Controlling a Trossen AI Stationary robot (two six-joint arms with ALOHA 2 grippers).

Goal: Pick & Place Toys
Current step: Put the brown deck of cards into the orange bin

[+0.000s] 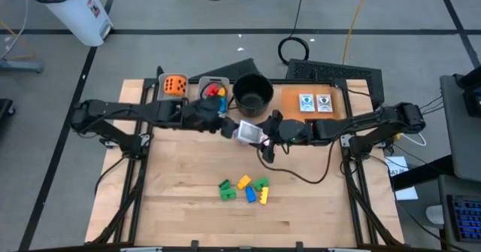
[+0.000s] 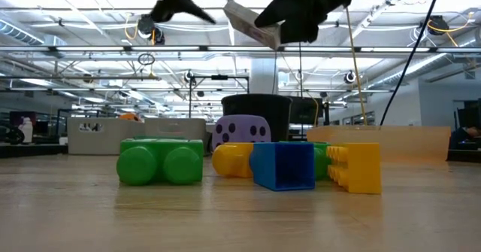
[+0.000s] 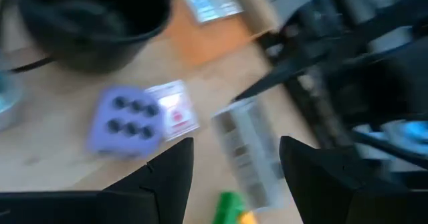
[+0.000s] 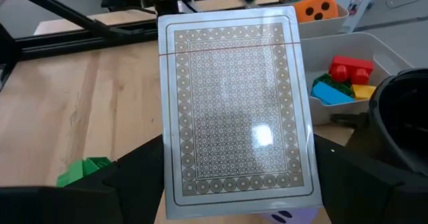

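Right tool (image 4: 234,204) pinching card (image 4: 235,103) above table (image 1: 180,199); left tool (image 3: 234,177) spread, near. Keep card level, grip firm during transfer.

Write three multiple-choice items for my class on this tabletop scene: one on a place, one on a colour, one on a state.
1. Where does the orange die lie?
A. in a grey bin at the table's far left
B. inside the black pot
C. among the loose blocks

2. What colour is the die standing in front of the black pot?
A. green
B. purple
C. red

3. What is the state of the patterned card?
A. flat on the table
B. lying in a bin
C. held up off the table in the right claw

Answers: 1 A, the high view shows it inside the bin; 2 B, the low view shows a purple die; 3 C, the low view shows the card high above the blocks.
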